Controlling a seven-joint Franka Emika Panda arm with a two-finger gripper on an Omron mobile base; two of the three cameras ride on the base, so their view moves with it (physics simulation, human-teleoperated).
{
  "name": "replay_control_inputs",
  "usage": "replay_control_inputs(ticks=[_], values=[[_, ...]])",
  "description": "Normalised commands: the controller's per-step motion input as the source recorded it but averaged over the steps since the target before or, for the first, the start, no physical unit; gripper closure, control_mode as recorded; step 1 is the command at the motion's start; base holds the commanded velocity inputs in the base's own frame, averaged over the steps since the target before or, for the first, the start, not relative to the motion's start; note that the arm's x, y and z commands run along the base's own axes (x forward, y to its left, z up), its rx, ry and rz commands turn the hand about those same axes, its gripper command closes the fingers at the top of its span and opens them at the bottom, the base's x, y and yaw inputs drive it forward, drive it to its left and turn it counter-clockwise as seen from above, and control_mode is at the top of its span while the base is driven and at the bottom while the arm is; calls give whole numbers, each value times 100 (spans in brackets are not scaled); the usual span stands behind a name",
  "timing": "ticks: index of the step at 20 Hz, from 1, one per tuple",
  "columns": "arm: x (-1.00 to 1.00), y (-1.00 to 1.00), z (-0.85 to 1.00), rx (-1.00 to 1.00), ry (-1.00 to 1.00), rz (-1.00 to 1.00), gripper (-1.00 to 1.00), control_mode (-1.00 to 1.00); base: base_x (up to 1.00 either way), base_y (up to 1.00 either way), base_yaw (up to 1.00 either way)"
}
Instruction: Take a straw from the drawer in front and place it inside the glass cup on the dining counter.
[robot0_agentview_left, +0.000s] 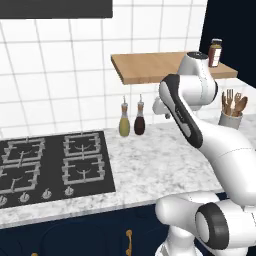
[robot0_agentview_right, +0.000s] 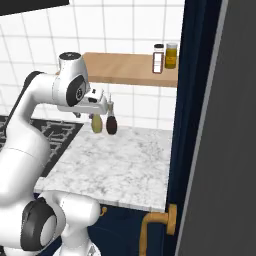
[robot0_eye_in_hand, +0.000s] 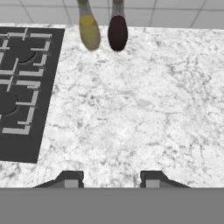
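Note:
The straw, the drawer, the glass cup and the dining counter are out of view. My gripper (robot0_eye_in_hand: 112, 179) hangs well above a marble counter (robot0_eye_in_hand: 144, 109) and points down at it. Its two dark fingertips (robot0_eye_in_hand: 70, 178) stand apart with only bare stone between them, so it is open and holds nothing. In the right base view the hand (robot0_agentview_right: 101, 103) sits high, just in front of the two bottles at the wall. In the left base view the arm's elbow covers most of the hand (robot0_agentview_left: 161, 107).
A black gas hob (robot0_agentview_left: 50, 160) fills the counter's left. A yellow bottle (robot0_agentview_left: 124, 123) and a dark bottle (robot0_agentview_left: 139, 122) stand at the tiled wall. Above is a wooden shelf (robot0_agentview_left: 150, 66) with jars (robot0_agentview_right: 171, 55). A white crock of utensils (robot0_agentview_left: 230, 118) stands right. A tall navy cabinet (robot0_agentview_right: 192, 125) bounds the right side.

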Motion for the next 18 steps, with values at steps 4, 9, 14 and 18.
replay_control_inputs(ticks=[4, 9, 14, 18], values=[[-1, 0, 0, 0, 0, 0, -100, 100, -35, 8, 0], [0, 0, 0, 0, 0, 0, -100, 100, -39, 50, -19], [0, 0, 0, 0, 0, 0, -100, 100, 0, 63, -67], [0, 0, 0, 0, 0, 0, -100, 100, -1, 44, -76]])
